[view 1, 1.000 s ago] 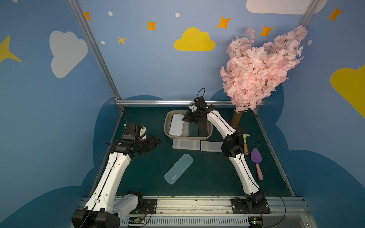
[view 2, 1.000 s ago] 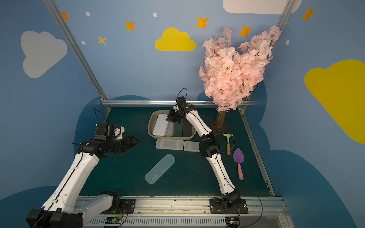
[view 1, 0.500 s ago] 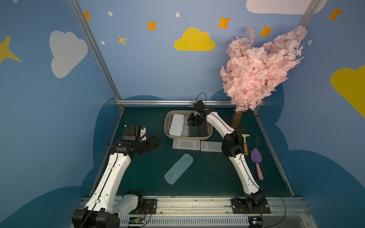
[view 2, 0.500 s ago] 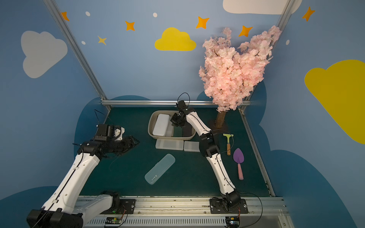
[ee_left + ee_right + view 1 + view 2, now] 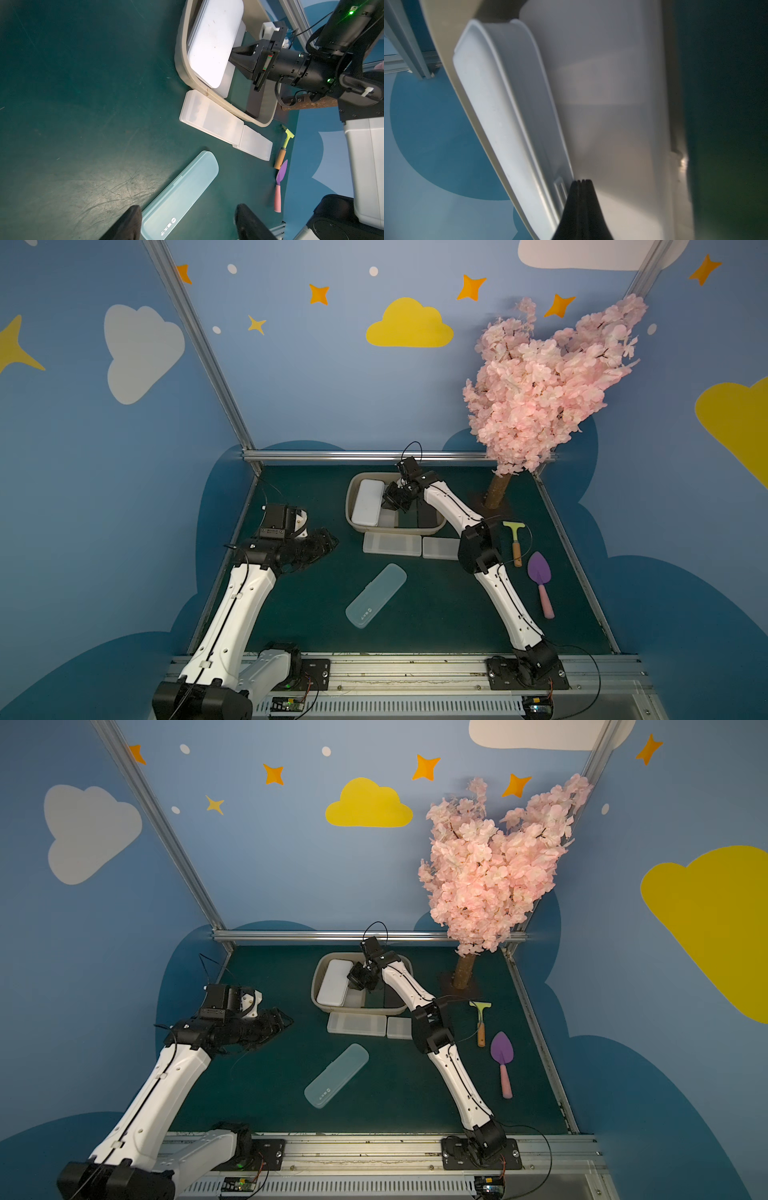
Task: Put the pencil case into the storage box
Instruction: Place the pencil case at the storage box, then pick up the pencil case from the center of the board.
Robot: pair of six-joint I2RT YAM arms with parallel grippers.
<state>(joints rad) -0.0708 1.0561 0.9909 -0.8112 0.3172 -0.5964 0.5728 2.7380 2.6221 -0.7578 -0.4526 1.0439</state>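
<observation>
Nudging, apparently, white pencil case [image 5: 368, 502] flat inside storage box [image 5: 349, 506], right claw [image 5: 581, 181] pinched shut; wide left claw [image 5: 187, 212] next needs blue case [image 5: 376, 595] near box.

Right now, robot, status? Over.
Left pincer open. Right pincer shut beside white plastic case inside beige plastic tub. Translucent blue pencil case outside; frosted cases between.

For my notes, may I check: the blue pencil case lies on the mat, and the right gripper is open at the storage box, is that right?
Not quite: the right gripper is shut, its jaws pressed together, as the right wrist view shows. The rest stands: it is at the storage box, and the blue pencil case lies on the mat.
</observation>
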